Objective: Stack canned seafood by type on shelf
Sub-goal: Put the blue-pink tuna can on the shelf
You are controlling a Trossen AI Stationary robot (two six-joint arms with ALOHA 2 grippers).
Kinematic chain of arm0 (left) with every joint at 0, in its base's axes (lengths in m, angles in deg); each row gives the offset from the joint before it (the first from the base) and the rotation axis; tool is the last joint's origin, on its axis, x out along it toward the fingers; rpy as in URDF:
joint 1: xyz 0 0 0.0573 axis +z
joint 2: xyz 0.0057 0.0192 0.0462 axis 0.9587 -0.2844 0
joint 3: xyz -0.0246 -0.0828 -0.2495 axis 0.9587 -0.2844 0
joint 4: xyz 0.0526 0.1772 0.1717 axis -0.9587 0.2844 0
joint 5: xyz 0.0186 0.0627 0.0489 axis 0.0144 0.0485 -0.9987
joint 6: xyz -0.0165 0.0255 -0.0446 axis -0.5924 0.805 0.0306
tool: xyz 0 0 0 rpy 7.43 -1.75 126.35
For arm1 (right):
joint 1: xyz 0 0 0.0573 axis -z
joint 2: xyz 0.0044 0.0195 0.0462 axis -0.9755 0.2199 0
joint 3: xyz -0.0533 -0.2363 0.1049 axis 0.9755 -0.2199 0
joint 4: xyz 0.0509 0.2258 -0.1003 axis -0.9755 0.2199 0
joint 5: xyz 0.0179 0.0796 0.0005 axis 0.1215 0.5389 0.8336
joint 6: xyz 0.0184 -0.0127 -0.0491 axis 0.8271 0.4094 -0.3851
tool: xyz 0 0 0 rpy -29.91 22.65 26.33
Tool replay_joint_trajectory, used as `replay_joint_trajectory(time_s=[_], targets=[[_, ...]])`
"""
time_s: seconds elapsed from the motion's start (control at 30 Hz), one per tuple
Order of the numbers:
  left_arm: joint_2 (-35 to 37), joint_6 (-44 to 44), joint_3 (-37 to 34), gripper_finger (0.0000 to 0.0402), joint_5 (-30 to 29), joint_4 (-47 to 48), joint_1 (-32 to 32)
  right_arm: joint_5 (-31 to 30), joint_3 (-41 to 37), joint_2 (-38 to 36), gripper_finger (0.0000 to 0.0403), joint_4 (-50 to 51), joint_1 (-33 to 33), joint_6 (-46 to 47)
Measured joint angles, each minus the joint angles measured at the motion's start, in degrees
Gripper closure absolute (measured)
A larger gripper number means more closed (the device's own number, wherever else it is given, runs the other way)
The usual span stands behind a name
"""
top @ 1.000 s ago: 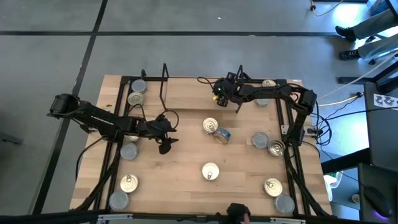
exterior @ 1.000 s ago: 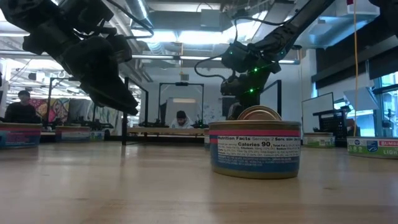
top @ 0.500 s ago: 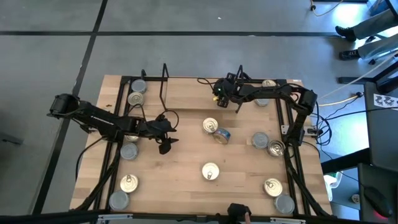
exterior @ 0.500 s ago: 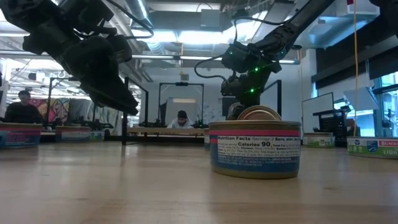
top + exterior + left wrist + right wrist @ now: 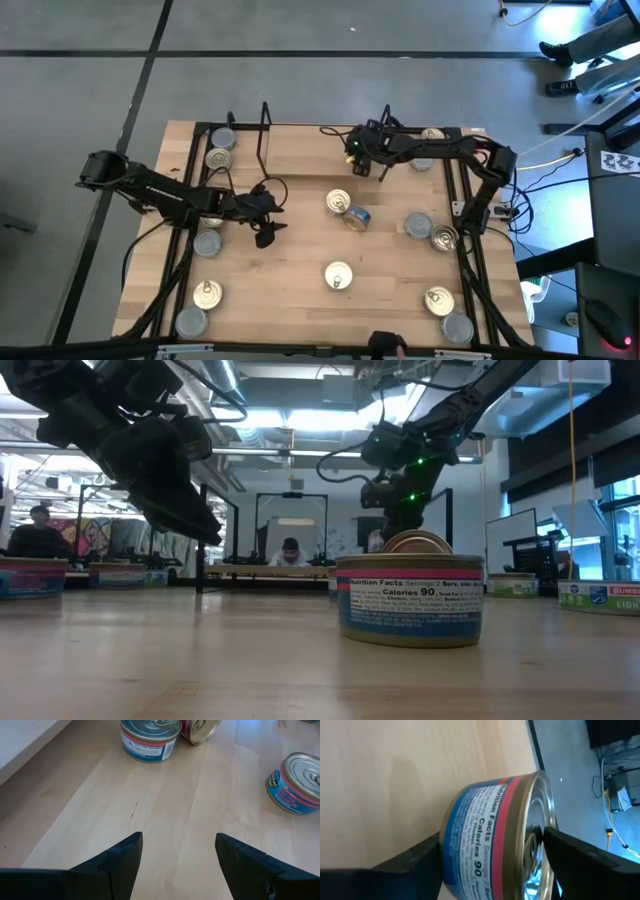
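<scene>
On the left side of the desk [image 5: 300,250], two tins sit outside the shelf [image 5: 240,135], at the far left corner: a silver-lidded tin [image 5: 223,139] and, just in front of it, a gold-lidded tin [image 5: 217,159]. Nearer the front along the left edge stand three more: a grey-lidded tin [image 5: 208,243], a gold pull-tab tin [image 5: 206,293] and a grey tin [image 5: 191,322] at the front corner.

The left end effector [image 5: 265,232] hovers over bare wood on the left half of the desk, its fingers [image 5: 120,857] spread apart and grasping nothing; in the left wrist view, upright tins stand ahead of it, well clear of the fingers.

In the middle lie an upright central tin [image 5: 339,203] and, touching it, a tipped tin [image 5: 358,216] on its side. Closer to the front stands a lone gold-lidded tin [image 5: 338,275], the large one in the low view [image 5: 410,600].

The right end effector [image 5: 372,166] hangs at the far middle of the desk. Its wrist view shows a blue-and-red labelled tin [image 5: 495,835] lying sideways between the dark fingers [image 5: 427,857]; whether they grip it or have let go I cannot tell.

On the right side stand more tins: one at the far edge [image 5: 432,135], a grey one [image 5: 418,226] beside a gold one [image 5: 444,238], and two near the front right corner [image 5: 438,299].
</scene>
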Motion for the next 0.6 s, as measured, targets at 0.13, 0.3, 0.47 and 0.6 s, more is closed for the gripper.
replay_joint_trajectory(time_s=[0.13,0.3,0.47,0.6], targets=[[0.0,0.3,0.0,0.0153,0.4,0.0,0.0,0.0,0.0,-0.2,0.0093,1.2,0.0,0.0],[0.0,0.6,0.0,0.0153,0.4,0.0,0.0,1.6,0.1,-0.9,0.0093,5.5,-2.1,-2.0],[0.0,1.0,0.0,0.0153,0.8,0.0,0.0,1.1,0.1,-0.8,0.0093,4.8,-3.5,-3.4],[0.0,1.3,0.0,0.0153,0.8,0.0,0.0,2.2,0.1,-1.4,0.0093,4.7,-3.6,-2.9]])
